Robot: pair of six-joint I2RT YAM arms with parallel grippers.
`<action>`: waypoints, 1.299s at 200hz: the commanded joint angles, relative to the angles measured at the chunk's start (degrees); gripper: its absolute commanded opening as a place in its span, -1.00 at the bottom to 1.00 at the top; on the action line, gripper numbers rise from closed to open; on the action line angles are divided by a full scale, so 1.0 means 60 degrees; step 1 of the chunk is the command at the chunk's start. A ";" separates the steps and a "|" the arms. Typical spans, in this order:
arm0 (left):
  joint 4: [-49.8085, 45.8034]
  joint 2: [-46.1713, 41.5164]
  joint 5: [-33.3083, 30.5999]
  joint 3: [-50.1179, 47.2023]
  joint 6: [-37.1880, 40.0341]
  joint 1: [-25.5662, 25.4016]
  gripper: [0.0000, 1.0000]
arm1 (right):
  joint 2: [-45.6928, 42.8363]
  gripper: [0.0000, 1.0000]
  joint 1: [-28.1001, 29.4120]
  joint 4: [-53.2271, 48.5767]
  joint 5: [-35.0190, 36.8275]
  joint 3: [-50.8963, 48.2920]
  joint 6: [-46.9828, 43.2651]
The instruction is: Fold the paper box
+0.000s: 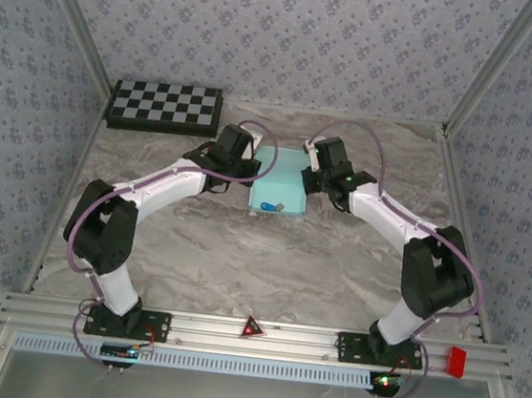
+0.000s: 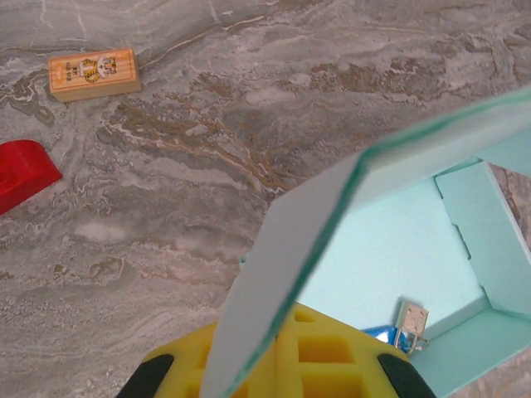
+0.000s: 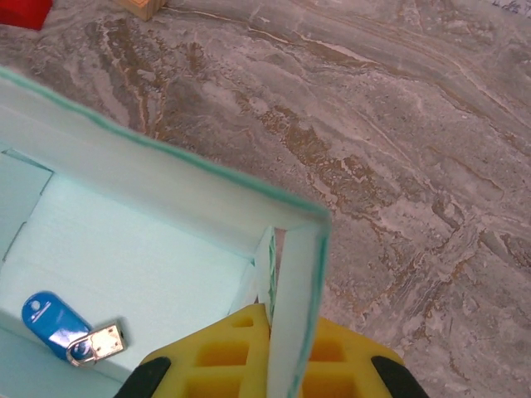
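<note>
Robot lab test cell: an enclosed benchtop rig.
A grey marble-look tabletop (image 1: 268, 266) was boxed in by blue-patterned wallpaper panel walls (image 1: 276, 27) on silver aluminium frame posts (image 1: 75, 19). A white-and-black jointed left arm (image 1: 113, 230) and a matching right arm (image 1: 436, 271), both trailing purple cables, were bolted to a slotted silver aluminium rail (image 1: 212, 330) at the near edge. A flat black-and-white checkerboard panel (image 1: 165, 106) lay in the far-left corner.

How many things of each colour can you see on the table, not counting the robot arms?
Pale aqua: 1, the thin-card paper box
Blue: 1, the small USB stick with a metal clip
Black-and-white: 1, the checkerboard
Red: 1, the plastic piece
Wood-coloured: 1, the printed block
Total: 5
</note>
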 commanded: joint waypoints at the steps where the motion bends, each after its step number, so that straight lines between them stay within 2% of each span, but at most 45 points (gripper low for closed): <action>1: 0.0920 0.0133 0.0006 -0.0036 -0.0490 -0.0065 -0.94 | 0.0386 -0.95 0.0098 0.0019 0.0329 0.0540 0.0206; 87: 0.1455 0.0250 -0.0045 -0.0330 -0.0890 -0.0061 -0.93 | 0.0901 -0.91 0.0272 0.0231 0.0818 0.0765 0.0767; 169: 0.1590 0.0415 0.0028 -0.0301 -0.1177 -0.0061 -0.72 | 0.0902 -0.79 0.0391 0.0452 0.0962 0.0574 0.1134; 260: 0.1583 0.0448 -0.0068 -0.0410 -0.1239 -0.0060 -0.80 | 0.1030 -0.69 0.0526 0.0547 0.1197 0.0530 0.1377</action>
